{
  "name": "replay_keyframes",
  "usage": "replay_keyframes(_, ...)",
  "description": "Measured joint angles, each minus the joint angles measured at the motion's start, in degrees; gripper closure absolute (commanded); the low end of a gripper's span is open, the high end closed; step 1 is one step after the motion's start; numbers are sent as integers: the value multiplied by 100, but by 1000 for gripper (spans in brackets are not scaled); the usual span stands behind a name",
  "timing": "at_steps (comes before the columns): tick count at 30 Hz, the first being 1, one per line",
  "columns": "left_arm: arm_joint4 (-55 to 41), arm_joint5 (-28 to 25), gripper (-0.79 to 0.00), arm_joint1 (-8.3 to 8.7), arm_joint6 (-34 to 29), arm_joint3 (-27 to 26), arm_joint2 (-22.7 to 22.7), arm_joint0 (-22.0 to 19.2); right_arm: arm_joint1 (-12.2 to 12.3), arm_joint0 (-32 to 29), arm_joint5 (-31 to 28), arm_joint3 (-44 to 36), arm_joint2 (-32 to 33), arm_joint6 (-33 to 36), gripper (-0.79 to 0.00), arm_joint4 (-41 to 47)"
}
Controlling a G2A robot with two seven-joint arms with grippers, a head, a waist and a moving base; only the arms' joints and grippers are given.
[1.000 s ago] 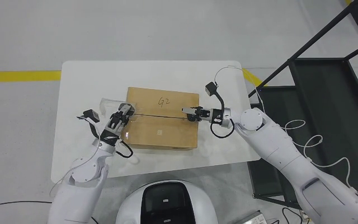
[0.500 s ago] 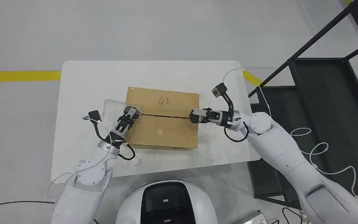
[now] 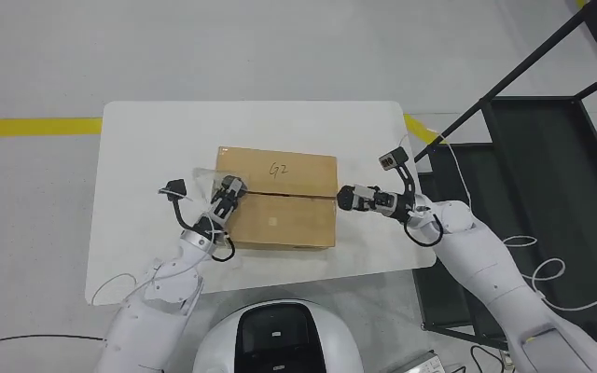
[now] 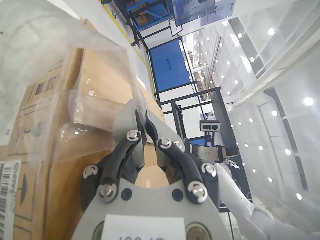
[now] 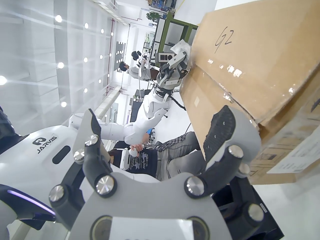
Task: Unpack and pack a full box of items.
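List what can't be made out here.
- Contents of the box: top view, closed flaps cover them.
- Whether the plastic film is stuck to the box: left wrist view, its own folds and the left claw cover that end.
- Shipping label: right wrist view, cut off by the edge.
- Whether the right claw touches the box: right wrist view, one finger covers the corner.

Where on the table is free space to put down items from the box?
Free: the table strip between box and far edge, and the part outside the left gripper. Crowded: both box ends, left gripper shut on plastic film, right gripper open.
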Motion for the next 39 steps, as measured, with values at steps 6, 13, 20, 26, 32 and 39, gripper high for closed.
replay_keyframes(6, 500, 143, 0, -18, -4, 122, 134, -84, -36, -59, -40, 98, 51, 163, -785, 119)
replay_keyframes(13, 929, 31, 0, -7, -59, 58, 152, -34, -67, -78, -48, 117, 145, 258, -785, 183)
replay_keyframes(20, 798, -208, 0, 14, -125, -164, 1, 135, -98, -111, -13, 108, 212, 292, -785, 156)
replay_keyframes(26, 318, -471, 0, 42, -365, -398, -224, 287, -134, -117, -4, 167, 247, 299, -785, 127)
replay_keyframes(32, 190, -593, 0, 97, -800, -618, -444, 416, -161, -122, 41, 212, 301, 278, -785, 58)
replay_keyframes(39, 638, -353, 0, 124, -1067, -555, -443, 371, -202, -99, 126, 264, 315, 255, -785, -37)
